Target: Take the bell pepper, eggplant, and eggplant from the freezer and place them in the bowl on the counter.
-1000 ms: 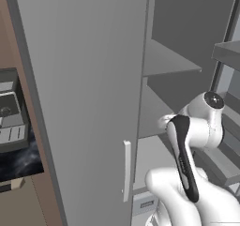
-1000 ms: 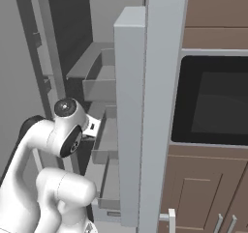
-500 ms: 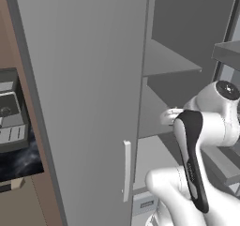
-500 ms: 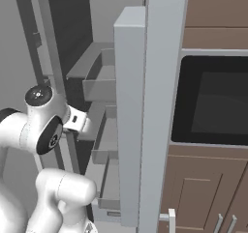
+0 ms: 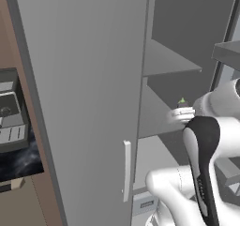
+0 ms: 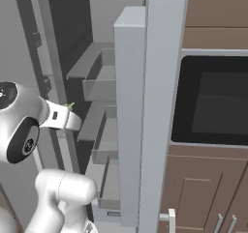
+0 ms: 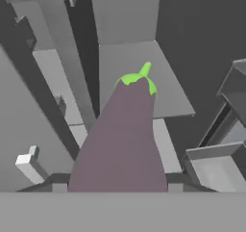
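Definitely a home kitchen. Tall grey freezer standing open with shelves inside, built-in black oven set among brown wall cabinets, plus a coffee machine on a dark marbled counter.

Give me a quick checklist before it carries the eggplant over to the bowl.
1. Eggplant in the gripper: ok, it sits right against the hand camera, green stem pointing away.
2. Finger contact on it: cannot tell, tips hidden.
3. Freezer door open: ok.
4. Eggplant clear of the shelves: ok, shelf lies beyond it.
5. Bowl ready: cannot tell.
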Robot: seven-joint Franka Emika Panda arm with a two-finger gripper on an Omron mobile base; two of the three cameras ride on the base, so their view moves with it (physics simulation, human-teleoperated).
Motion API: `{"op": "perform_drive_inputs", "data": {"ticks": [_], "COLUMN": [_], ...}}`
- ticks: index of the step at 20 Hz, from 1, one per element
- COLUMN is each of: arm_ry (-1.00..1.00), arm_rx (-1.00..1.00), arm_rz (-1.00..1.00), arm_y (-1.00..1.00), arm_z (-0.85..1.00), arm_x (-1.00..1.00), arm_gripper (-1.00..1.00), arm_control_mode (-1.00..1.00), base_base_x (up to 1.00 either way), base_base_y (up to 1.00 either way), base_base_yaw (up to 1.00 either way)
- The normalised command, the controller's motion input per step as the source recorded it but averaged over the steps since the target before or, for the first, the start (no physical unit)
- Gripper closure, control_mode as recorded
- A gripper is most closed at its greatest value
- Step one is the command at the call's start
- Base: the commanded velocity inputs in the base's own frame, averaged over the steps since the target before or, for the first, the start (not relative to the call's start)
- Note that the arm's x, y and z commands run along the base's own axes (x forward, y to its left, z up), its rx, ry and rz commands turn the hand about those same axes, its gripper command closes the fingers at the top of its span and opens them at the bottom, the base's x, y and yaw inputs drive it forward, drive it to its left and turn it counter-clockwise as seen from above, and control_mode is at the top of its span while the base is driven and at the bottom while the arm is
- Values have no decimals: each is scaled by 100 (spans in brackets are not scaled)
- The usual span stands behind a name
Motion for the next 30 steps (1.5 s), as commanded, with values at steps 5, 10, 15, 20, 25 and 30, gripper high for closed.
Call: {"op": "perform_drive_inputs", "data": {"ticks": [5,10,15,20,25,30], "arm_ry": [-34,-25,-8,-8,-13,0], "arm_rx": [-6,-3,-2,0,0,0], "arm_rz": [2,0,0,0,0,0], "arm_y": [1,6,8,0,0,0], "arm_z": [2,6,14,0,3,0], "arm_x": [-23,-13,-48,-47,-65,0], "arm_gripper": [100,100,100,100,100,100], "arm_control_mode": [-100,-100,-100,-100,-100,100], "base_base_x": [0,0,0,0,0,-86], "base_base_y": [0,0,0,0,0,0], "base_base_yaw": [0,0,0,0,0,0]}}
